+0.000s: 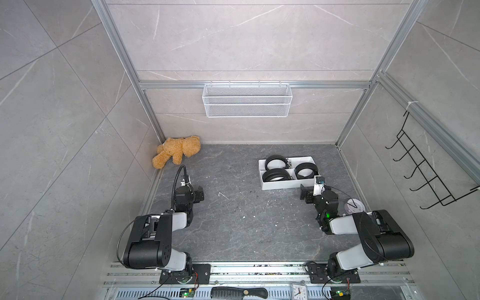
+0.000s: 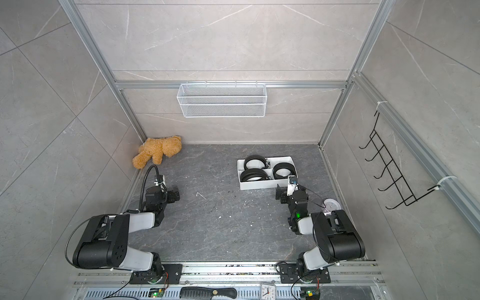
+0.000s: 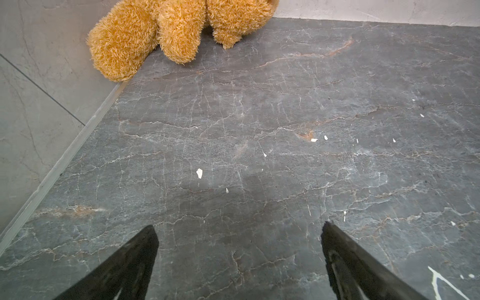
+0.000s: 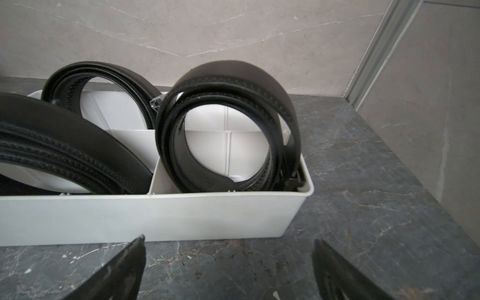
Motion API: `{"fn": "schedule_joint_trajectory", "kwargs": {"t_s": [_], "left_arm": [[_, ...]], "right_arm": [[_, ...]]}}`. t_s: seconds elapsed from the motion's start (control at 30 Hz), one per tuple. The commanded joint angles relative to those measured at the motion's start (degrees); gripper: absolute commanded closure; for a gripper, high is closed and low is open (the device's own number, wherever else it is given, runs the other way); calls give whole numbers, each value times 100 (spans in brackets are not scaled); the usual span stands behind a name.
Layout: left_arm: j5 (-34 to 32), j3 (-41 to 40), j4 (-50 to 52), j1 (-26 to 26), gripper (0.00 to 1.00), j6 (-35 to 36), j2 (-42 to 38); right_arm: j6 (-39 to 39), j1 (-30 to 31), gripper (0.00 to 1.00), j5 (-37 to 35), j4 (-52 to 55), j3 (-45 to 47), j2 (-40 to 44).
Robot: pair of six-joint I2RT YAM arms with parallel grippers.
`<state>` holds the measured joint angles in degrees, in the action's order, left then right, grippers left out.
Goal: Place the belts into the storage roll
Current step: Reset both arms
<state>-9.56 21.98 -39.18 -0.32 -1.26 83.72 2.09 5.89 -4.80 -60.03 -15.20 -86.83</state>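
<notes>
In the one storage roll (image 1: 283, 185), three coiled belts (image 4: 233, 75) stand, one per compartment, just ahead of the right gripper (image 4: 229, 240), whose jaws are wide and empty. The left gripper (image 3: 240, 225), equally wide and empty, hangs well apart from them.

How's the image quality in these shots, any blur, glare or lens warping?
In both top views: soft even light, no glare, frame posts splayed by the wide lens. Left wrist view: floor sharp, left gripper blurred. Right wrist view: nearest belt slightly soft, storage roll bright, not washed out.
</notes>
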Motion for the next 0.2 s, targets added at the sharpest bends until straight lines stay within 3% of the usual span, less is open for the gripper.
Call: {"fn": "schedule_joint_trajectory", "kwargs": {"t_s": [0.0,0.17], "left_arm": [[-116,55,-447,32,1,87,4],[-129,69,-418,58,1,50,13]], "right_arm": [[-121,52,0,-286,-52,-88,-54],[-130,50,0,-289,-44,-82,-50]]}}
